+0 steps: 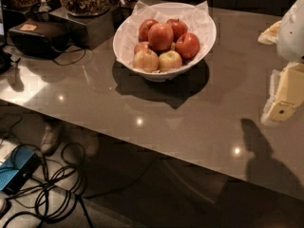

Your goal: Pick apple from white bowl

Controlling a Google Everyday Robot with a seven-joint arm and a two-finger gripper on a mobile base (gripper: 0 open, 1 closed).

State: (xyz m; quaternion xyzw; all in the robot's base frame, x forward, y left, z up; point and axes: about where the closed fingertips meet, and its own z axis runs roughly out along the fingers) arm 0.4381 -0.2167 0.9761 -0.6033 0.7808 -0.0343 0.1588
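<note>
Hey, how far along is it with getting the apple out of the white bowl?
Nothing looks done yet: the apple sits in the white bowl among other apples. In hand: the hand hangs at the right edge over the table, apart from the bowl. Left: reach in, grip the apple, lift it out.
</note>
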